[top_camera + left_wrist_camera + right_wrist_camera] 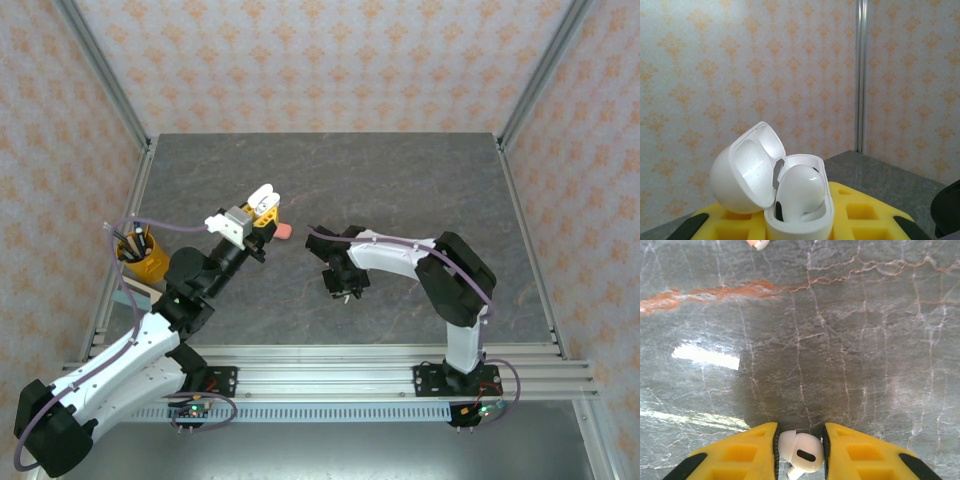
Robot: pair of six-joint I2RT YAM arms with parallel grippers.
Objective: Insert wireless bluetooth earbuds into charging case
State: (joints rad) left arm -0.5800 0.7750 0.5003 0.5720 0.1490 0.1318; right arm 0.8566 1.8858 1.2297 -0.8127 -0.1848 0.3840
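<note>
Left gripper (800, 222) clamps open white case (742, 182), one earbud (800, 190) inside; right gripper (800, 452) pinches another earbud (797, 446).

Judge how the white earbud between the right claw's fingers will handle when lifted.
The white earbud looks glossy and rounded, so it may slip or twist in the right claw. It is tiny and seemingly plastic, so probably light and stiff. Released on the smooth table, it could roll.

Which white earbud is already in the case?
The earbud seated in the open case the left end effector holds; the other earbud sits between the right end effector's fingers.
</note>
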